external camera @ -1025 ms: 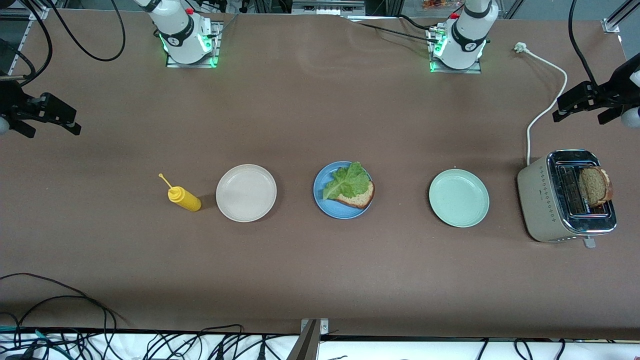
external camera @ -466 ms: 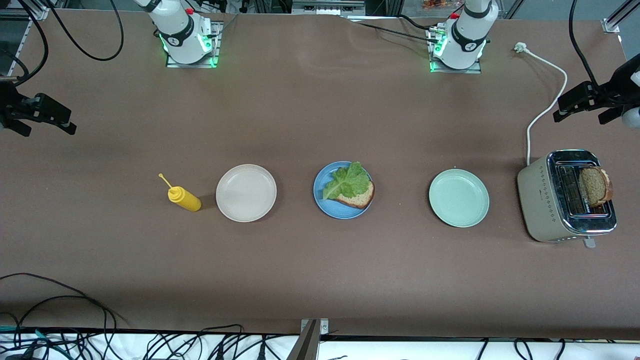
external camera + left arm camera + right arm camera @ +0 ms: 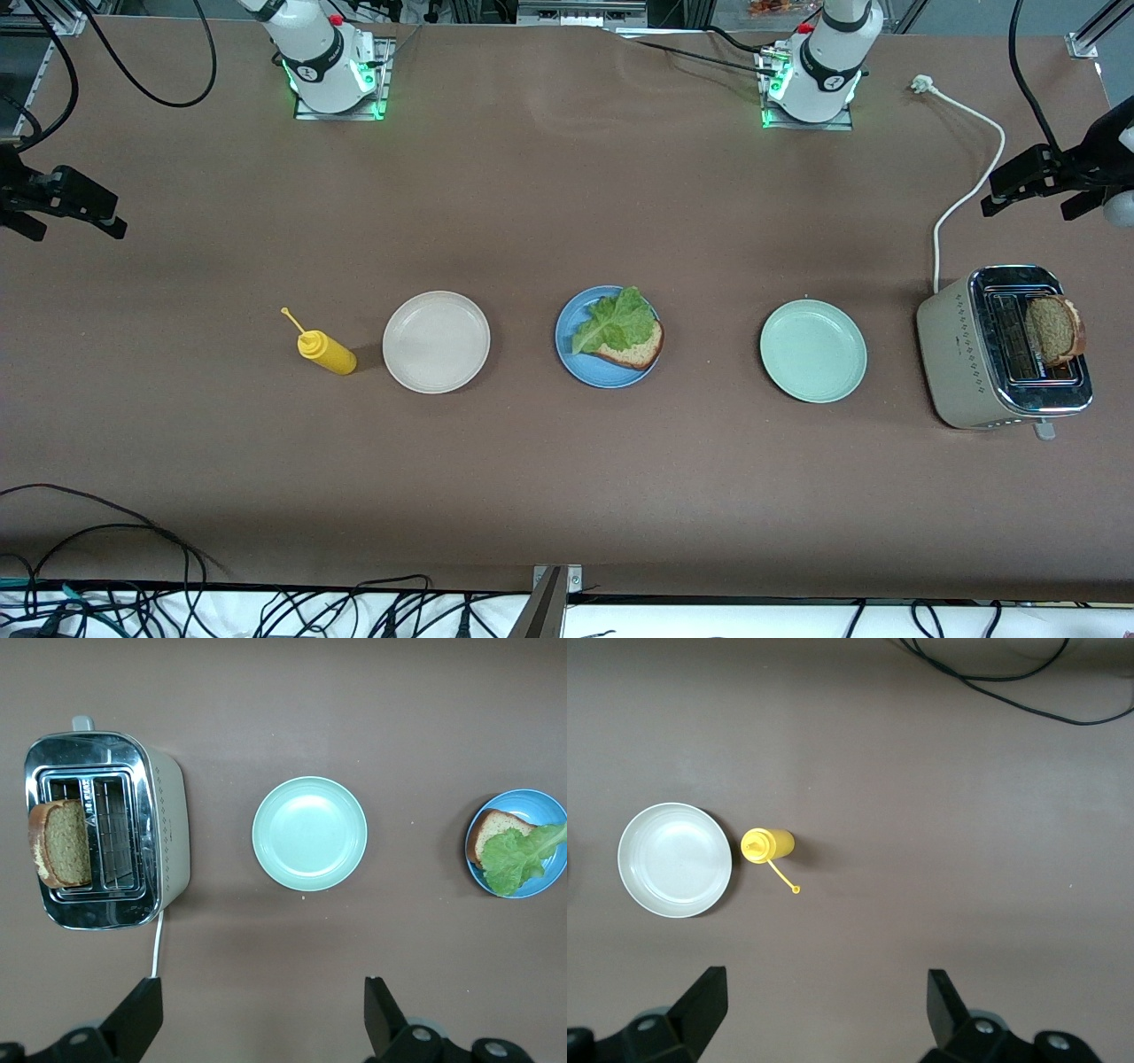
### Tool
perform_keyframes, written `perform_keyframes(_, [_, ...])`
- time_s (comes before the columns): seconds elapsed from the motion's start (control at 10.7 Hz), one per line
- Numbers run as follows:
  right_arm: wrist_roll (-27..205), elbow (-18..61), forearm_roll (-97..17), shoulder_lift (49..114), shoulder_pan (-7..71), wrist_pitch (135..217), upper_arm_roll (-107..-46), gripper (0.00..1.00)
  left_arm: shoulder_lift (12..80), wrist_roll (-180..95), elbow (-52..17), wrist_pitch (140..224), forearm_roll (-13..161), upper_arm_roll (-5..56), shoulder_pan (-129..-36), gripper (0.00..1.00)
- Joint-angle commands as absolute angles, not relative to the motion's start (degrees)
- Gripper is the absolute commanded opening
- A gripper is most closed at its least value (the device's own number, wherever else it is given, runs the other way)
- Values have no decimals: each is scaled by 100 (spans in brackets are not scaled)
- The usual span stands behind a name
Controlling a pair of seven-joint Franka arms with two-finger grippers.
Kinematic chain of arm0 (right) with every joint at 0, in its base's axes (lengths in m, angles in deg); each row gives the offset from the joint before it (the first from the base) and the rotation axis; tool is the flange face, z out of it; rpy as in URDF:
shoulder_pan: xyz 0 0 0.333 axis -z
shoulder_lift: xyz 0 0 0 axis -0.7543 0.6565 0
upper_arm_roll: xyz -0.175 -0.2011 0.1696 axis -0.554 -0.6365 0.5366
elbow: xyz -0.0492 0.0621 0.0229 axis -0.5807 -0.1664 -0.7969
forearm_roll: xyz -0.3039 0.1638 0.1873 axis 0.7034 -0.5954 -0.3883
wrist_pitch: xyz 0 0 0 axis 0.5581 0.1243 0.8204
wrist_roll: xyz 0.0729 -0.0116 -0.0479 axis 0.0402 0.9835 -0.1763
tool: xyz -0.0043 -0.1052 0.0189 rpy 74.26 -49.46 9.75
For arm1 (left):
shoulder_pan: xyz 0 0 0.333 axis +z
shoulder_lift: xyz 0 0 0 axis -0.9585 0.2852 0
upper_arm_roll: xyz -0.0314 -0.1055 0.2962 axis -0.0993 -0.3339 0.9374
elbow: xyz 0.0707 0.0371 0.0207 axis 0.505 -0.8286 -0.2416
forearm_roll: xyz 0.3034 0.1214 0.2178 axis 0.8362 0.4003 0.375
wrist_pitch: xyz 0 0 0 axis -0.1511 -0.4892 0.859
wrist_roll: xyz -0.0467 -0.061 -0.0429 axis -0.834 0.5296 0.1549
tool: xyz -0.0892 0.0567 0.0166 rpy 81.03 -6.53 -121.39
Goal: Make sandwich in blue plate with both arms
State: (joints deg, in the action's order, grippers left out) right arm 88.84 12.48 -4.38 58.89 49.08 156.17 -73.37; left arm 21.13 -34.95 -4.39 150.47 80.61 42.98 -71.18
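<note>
Lettuce-topped bread slice [image 3: 631, 350] on blue plate [image 3: 580, 368]

Brown table [image 3: 567, 496] carries three plates [image 3: 436, 341], toaster [image 3: 966, 354], yellow bottle [image 3: 328, 352].

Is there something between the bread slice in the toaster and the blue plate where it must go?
Yes. The pale green plate lies on the table between the toaster, holding the bread slice, and the blue plate. It is low and bare.
</note>
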Motion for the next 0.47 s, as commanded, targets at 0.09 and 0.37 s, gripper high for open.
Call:
perform_keyframes(0.09, [8935, 1256, -341, 5807, 4923, 15601, -7326, 100, 2091, -3401, -353, 14943, 7968, 4295, -7079, 100])
perform_keyframes(0.37, [8909, 1160, -446, 5948, 4914, 15610, -7326, 100, 2091, -3445, -353, 14935, 8012, 4251, -7088, 100])
